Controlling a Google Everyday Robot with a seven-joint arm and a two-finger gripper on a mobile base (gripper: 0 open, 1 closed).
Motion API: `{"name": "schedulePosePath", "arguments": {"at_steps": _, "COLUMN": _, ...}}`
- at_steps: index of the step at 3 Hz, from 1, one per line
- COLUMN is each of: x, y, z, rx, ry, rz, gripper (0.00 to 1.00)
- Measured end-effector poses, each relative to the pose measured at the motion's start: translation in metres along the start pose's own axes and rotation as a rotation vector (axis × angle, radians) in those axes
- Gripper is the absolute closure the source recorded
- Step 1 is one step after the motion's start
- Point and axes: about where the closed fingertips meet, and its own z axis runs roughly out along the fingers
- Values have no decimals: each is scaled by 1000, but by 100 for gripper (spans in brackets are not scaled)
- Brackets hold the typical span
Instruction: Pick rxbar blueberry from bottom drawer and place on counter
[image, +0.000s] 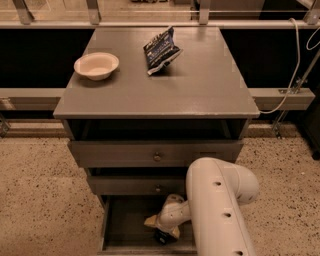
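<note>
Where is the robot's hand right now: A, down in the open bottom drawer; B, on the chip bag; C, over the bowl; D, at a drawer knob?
A: the hand sits low inside the open bottom drawer, far from the bowl and chip bag up on the counter.

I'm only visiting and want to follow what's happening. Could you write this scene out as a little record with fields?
Counter: holds a white bowl and a dark blue chip bag
Bottom drawer: open
Pincer: low inside the bottom drawer, near its floor
White arm: reaches down in front of the cabinet, on the right
</note>
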Motion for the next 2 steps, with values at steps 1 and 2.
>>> {"name": "schedulePosePath", "arguments": {"at_steps": 1, "x": 1, "y": 1, "z": 5, "rx": -4, "ry": -5, "rz": 6, "gripper": 27}}
{"name": "schedulePosePath", "arguments": {"at_steps": 2, "x": 1, "y": 1, "z": 4, "rx": -6, "ry": -9, "rz": 8, "gripper": 42}}
